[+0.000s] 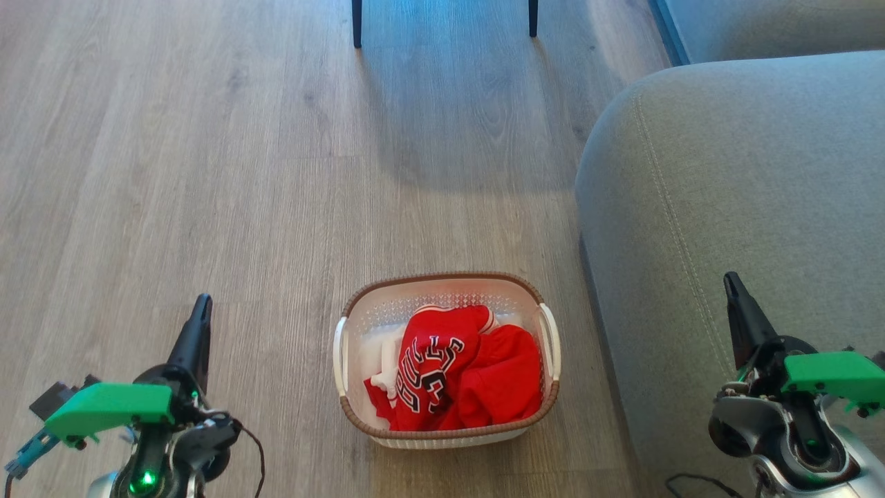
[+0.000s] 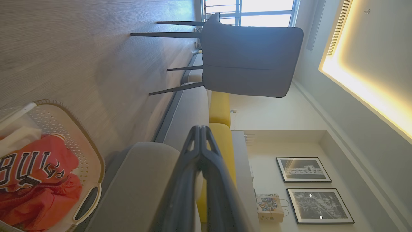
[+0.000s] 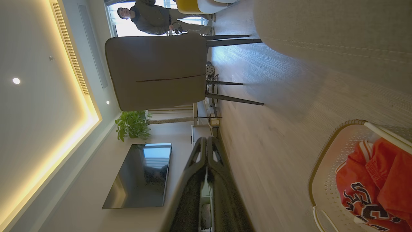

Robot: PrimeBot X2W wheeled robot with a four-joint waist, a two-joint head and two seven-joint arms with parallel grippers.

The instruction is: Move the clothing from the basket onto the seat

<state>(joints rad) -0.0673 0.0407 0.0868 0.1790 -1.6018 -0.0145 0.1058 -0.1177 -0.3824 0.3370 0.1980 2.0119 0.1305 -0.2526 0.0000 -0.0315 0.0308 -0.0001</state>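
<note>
The clothing (image 1: pixel 456 370), a crumpled red jersey with black-and-white lettering and plain red shorts beside it, lies inside the white basket (image 1: pixel 359 308) with a brown rim, standing on the wood floor. The grey seat (image 1: pixel 733 180) rises just right of the basket. My left gripper (image 1: pixel 200 311) is shut and empty, held left of the basket. Over the seat's front edge, my right gripper (image 1: pixel 731 285) is likewise shut on nothing. The left wrist view shows the clothing (image 2: pixel 35 180), the basket (image 2: pixel 93 161), the seat (image 2: pixel 138 183) and the closed left gripper (image 2: pixel 200 129). The right wrist view catches the clothing (image 3: pixel 376 180), the basket (image 3: pixel 322 167) and the closed right gripper (image 3: pixel 206 140).
A grey chair (image 3: pixel 157 71) on thin dark legs (image 1: pixel 357 24) stands on the floor beyond the basket. A person (image 3: pixel 151 19) is by the window behind it. A television (image 3: pixel 140 175) and a plant (image 3: pixel 132 125) line the far wall. Open wood floor (image 1: pixel 207 173) spreads left of the basket.
</note>
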